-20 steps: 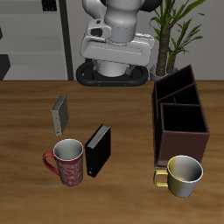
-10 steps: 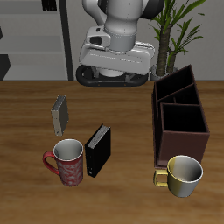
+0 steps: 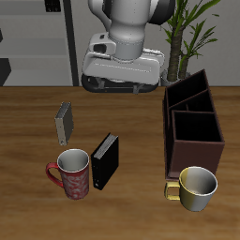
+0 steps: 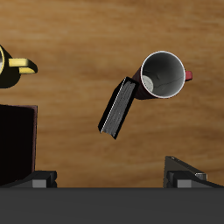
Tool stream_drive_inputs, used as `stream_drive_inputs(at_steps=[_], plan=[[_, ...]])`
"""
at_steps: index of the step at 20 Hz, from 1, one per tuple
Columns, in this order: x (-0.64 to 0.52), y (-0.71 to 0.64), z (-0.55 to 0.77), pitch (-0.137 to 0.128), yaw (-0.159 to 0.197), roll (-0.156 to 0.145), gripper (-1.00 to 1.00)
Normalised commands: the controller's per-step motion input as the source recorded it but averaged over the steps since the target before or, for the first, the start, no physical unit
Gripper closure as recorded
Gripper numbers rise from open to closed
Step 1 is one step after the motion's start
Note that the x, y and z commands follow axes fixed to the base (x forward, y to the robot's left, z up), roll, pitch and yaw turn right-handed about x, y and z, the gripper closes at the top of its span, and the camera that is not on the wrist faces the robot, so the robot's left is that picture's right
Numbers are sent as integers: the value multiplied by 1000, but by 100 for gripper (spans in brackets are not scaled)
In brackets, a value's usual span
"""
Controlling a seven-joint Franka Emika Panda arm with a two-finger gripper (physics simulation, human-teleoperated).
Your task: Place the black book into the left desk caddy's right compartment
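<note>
One black book (image 3: 105,160) stands on its edge on the wooden table (image 3: 141,131), just beside a red-patterned mug (image 3: 71,172) and well apart from the left desk caddy (image 3: 192,128), which sits across the table with a yellow mug (image 3: 196,187) near its front. A smaller grey book (image 3: 64,121) stands farther back. The gripper (image 4: 112,180) hangs high above, holding nothing; its fingers show spread wide in the wrist view. The book looks stiff, thin and light, with smooth covers that may slip. A pinch across its thickness near the top edge seems the best hold, on the end away from the red-patterned mug.
</note>
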Motion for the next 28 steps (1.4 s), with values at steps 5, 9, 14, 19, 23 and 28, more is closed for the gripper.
stream_drive_inputs(at_steps=[5, 9, 14, 19, 23, 28], plan=[[219, -118, -187, 4, -24, -13, -100], [111, -29, -218, 20, -18, -5, -100], [78, -77, -294, 20, -15, 1, -100], [101, -56, -252, 14, -12, -14, -100], [98, -89, -238, 6, -14, -10, -100], [79, -38, -309, 12, -10, -12, -100]])
